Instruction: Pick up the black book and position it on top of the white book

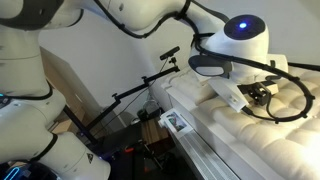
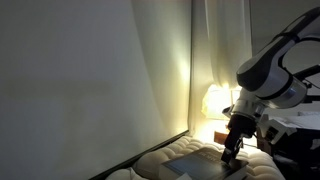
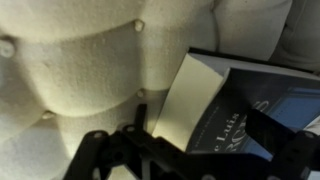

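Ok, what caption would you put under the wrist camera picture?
Open gripper above the black book on a quilted mattress.

The black book [image 3: 268, 112] lies on the mattress [image 3: 80, 80], beneath the gripper [image 3: 190, 150].

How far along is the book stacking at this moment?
Done: nothing yet; the black book lies on the quilted mattress, not lifted. In hand: the open gripper hovers just above it, holding nothing. Left: grasp it, lift it and set it on the white book, which I cannot make out in these views.
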